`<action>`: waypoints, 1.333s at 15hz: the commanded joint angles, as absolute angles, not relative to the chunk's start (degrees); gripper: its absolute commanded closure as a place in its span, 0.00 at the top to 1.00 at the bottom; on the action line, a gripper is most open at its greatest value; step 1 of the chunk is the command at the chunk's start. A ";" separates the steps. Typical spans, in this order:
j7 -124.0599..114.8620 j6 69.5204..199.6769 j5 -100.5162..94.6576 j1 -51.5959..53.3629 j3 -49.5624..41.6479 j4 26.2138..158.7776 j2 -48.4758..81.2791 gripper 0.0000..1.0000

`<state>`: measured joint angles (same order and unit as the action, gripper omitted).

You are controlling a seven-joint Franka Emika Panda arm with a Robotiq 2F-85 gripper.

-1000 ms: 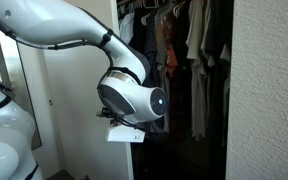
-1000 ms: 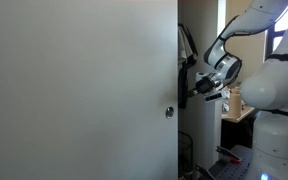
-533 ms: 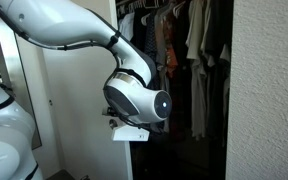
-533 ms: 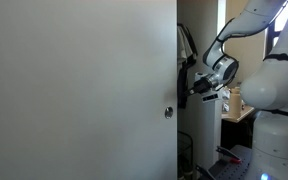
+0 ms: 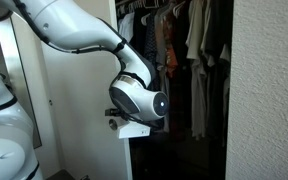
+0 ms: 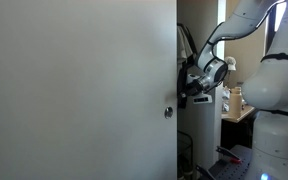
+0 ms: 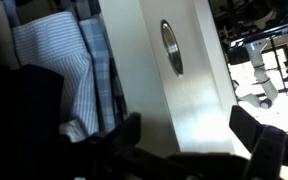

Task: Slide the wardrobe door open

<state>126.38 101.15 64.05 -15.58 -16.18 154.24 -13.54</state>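
From where I stand, the wardrobe door [image 6: 79, 90] fills the whole left and middle of an exterior view, a plain off-white panel running from top to bottom of the frame. Its small round silver pull [image 6: 168, 112] sits close to the right edge, a little below mid-height. Right of that edge is the narrow dark opening of the wardrobe, so the door stands partly open.

The gripper [image 6: 187, 90] is right at the door's edge, just above the pull and near the centre-right of the frame. The white arm [image 6: 246, 20] curves down to it from the upper right.

In the wrist view the door [image 7: 199, 100] runs diagonally through the middle of the frame, with the pull [image 7: 171, 47] showing as a silver oval near the top centre. The gripper [image 7: 189, 128] comes in from the bottom. Its dark fingers [image 7: 252, 132] are spread apart, with the pale door face between them. I cannot tell whether either finger touches the panel. A blue-and-white striped shirt [image 7: 49, 70] hangs on the left side of this view.

In an exterior view the arm's bulky wrist [image 5: 139, 100] hangs mid-frame before the open wardrobe. Hanging clothes [image 5: 184, 45] crowd the upper centre, and a rough beige wall [image 5: 269, 90] takes the right side.
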 commanded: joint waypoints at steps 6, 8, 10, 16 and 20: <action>132.09 102.46 67.74 -11.80 -11.72 154.18 -11.11 1.00; 132.17 102.35 67.85 -11.01 -10.80 154.51 -11.34 1.00; 132.25 102.32 68.17 -9.97 -9.56 155.07 -11.81 1.00; 132.62 103.25 70.46 -6.10 -5.11 156.39 -12.68 1.00; 132.38 103.38 71.68 -3.81 -2.62 156.39 -12.00 1.00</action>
<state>130.35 102.44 70.08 -5.76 -4.46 154.44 -11.38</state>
